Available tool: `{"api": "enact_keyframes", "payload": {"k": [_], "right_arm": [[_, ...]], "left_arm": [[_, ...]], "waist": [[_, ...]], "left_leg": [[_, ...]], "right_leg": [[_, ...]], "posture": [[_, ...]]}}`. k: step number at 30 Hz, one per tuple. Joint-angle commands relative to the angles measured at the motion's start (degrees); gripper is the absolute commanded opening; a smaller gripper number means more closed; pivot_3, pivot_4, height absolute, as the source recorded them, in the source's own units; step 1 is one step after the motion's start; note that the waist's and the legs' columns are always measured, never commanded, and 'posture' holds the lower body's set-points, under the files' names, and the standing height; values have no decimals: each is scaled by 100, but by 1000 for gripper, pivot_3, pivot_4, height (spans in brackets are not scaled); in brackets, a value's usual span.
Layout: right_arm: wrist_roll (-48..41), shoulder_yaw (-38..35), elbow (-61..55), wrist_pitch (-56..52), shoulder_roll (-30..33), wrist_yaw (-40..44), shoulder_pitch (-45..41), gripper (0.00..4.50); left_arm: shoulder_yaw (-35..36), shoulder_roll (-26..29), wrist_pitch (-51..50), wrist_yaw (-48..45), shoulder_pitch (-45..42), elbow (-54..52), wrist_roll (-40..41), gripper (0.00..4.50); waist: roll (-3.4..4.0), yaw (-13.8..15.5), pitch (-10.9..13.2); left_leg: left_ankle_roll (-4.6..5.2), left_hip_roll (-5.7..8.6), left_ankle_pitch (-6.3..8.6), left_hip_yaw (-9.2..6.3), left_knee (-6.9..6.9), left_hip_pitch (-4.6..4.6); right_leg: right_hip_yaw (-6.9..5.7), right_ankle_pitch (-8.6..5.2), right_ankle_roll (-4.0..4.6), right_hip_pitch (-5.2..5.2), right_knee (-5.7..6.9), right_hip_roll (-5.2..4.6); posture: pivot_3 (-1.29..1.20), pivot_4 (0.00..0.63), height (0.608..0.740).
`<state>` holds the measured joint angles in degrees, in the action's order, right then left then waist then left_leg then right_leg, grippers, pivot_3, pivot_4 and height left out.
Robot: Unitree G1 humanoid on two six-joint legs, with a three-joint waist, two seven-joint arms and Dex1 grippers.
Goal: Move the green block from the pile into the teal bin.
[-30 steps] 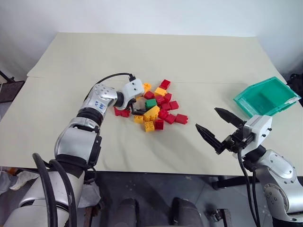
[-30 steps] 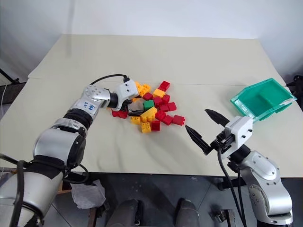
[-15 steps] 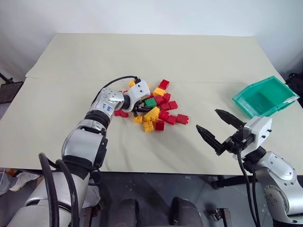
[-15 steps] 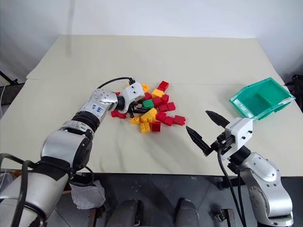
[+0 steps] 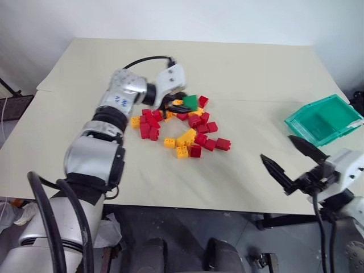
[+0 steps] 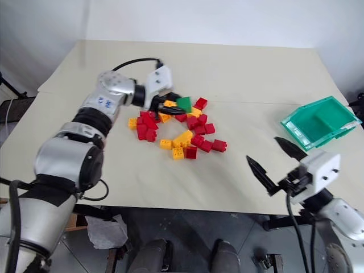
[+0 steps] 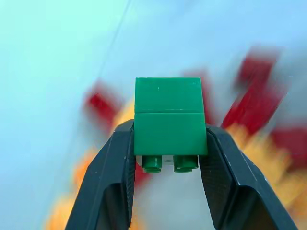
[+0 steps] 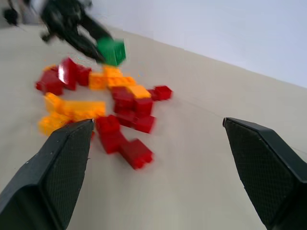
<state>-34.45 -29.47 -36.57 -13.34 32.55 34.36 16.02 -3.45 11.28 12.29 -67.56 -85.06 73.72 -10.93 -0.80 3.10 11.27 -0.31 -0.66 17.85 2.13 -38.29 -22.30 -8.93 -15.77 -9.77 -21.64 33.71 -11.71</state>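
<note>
Item: green block (image 7: 170, 122), one small studded brick, clamped between the two black fingers (image 7: 112, 177) of the left gripper (image 5: 181, 103), studs turned back toward the wrist; carried clear of the table, above the far edge of the pile (image 5: 182, 128). Item: pile, loose scatter of red and yellow-orange bricks, mid-table, a few red ones and a yellow one lying off to its left side. Item: teal bin (image 5: 325, 118), translucent, tilted, resting at the right edge of the table (image 5: 239, 74), well apart from the pile and from the held block. Item: right gripper (image 5: 293, 163), fingers spread wide with nothing between them, poised over the near right edge of the table, just in front of the bin, pointing toward the pile. Item: table, pale beige top, a seam running across it behind the pile
</note>
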Motion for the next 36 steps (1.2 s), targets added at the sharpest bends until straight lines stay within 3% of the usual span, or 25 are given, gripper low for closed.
{"api": "enact_keyframes", "payload": {"k": [1,7,12,17,22,29,30,33,36], "right_arm": [[-72,-799,-142,223,-30,8,364,4500],[-81,-1229,-200,278,-243,17,1009,4500],[-56,-1012,-533,226,-441,-189,1254,4500],[17,-752,-690,110,-539,-371,1287,4500],[22,-675,-641,-7,-417,-418,1147,4500],[-19,-527,-341,-213,33,-251,601,4500],[-73,-440,-275,-310,171,-188,439,4500],[-221,-214,13,-643,626,84,1,4500],[-287,35,517,-1093,1161,298,-620,4500]], "left_arm": [[-119,-786,-99,-315,-26,-226,212,1500],[-583,-1820,-148,463,350,-97,-145,1500],[-999,-2184,-166,1257,468,61,-507,1500],[-862,-2268,-222,1076,492,82,-315,3100],[-689,-2195,-86,669,582,51,-124,4480],[-572,-2005,123,620,745,41,-23,4480],[-250,-1923,190,572,724,-32,317,4480],[449,-1498,660,276,788,-238,1031,4480],[763,-783,991,-713,1177,-455,1429,4480]], "waist": [[0,3,0],[12,-136,-7],[19,-195,-10],[19,-145,-10],[19,-123,-10],[20,-157,-11],[20,-160,-10],[20,-192,-10],[25,-225,-13]], "left_leg": [[1,0,1,0,-1,-1],[1,-6,1,13,16,10],[1,-8,0,24,8,15],[3,-6,2,23,-1,12],[7,-4,4,22,-2,7],[7,-5,4,23,-3,9],[7,-6,4,22,-3,10],[6,-8,3,25,-7,7],[5,-13,3,26,-6,12]], "right_leg": [[0,0,0,0,-1,0],[2,0,0,-4,-5,3],[14,0,2,-7,-1,2],[19,0,2,-7,0,1],[18,0,2,-7,-5,1],[18,0,2,-7,-3,1],[18,0,2,-7,0,1],[20,1,4,-13,2,1],[19,3,6,-13,8,2]], "posture": [[0,150,740],[0,150,740],[0,150,740],[0,150,740],[0,150,740],[0,150,740],[0,150,740],[0,150,740],[0,150,740]]}}
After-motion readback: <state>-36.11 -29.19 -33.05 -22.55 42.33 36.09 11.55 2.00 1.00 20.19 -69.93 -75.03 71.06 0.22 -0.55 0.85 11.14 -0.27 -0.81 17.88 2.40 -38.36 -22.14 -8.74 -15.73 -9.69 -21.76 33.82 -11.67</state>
